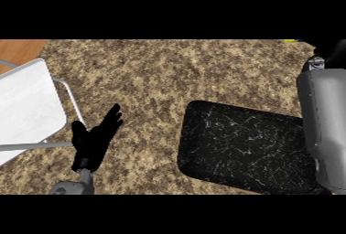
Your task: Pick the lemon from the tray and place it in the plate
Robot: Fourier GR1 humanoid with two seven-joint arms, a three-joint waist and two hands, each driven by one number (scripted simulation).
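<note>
My left hand [94,139] rests open at seven o'clock between the white tray [27,109] and black plate [243,146]; my right hand's state I cannot tell.

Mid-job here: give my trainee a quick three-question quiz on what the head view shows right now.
1. True or false: the left hand has its fingers straight, near the white tray.
2. What lies between the two forearms? A) black plate B) wooden bowl C) glass jar
3. Fill in: the right forearm reaches to the view's ____ right corner.

Key: 1 true; 2 A, the black plate on the speckled counter; 3 top. The right hand's fingers cannot be made out.
</note>
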